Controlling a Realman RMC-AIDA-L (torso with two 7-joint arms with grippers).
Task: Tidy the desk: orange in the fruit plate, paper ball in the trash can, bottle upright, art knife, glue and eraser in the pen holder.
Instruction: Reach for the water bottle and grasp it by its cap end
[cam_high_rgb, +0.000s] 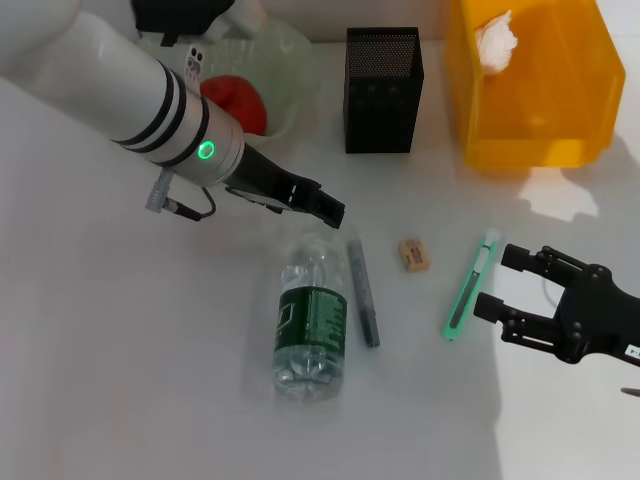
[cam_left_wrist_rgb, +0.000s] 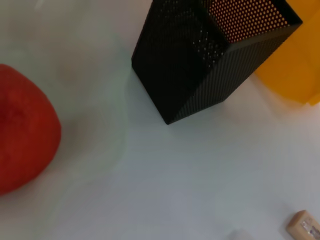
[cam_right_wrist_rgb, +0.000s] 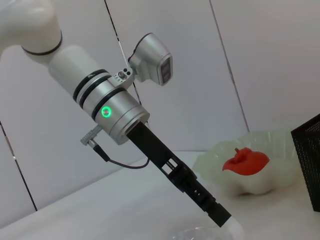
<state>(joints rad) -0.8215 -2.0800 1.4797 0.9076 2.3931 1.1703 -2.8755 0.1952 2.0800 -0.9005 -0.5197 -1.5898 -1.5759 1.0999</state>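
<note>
Left gripper (cam_high_rgb: 330, 210) hovers over cap end of bottle (cam_high_rgb: 311, 318) lying on tabletop (cam_high_rgb: 120, 380); fingers are open, empty. Descend, clamp neck squarely, then tip upright. Right gripper (cam_high_rgb: 505, 285) open beside knife (cam_high_rgb: 470, 286).

White desk (cam_high_rgb: 120, 380), pale panelled wall (cam_right_wrist_rgb: 260, 60) with dark seams behind

I can read no text anywhere; the print on the bottle (cam_high_rgb: 312, 318)'s green label is too small for me.
</note>
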